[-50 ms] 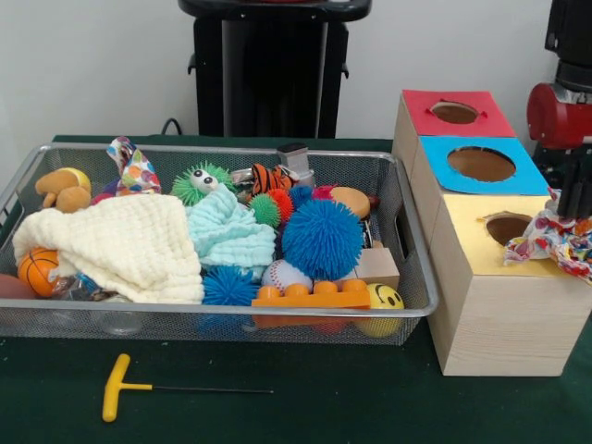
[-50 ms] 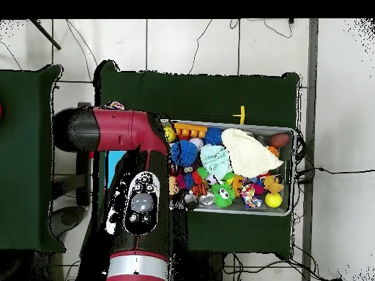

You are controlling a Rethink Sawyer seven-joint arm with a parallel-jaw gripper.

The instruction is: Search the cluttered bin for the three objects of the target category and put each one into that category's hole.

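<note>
Yellow T-handle tool (image 1: 129, 387) lay nearest you; gripper (image 1: 575, 199) clenched patterned cloth (image 1: 548, 239) just beside yellow box's hole (image 1: 507, 228), hole toward bin (image 1: 412, 231).

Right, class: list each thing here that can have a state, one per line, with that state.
Bin: full, heaped.
Cream cloth: crumpled, draped over the heap.
Yellow hole: open, not covered.
Patterned cloth: bunched beside the yellow hole, under the tool.
Tool: right above that cloth; shut on it.
Wrench: lying flat on the table, outside the bin.
</note>
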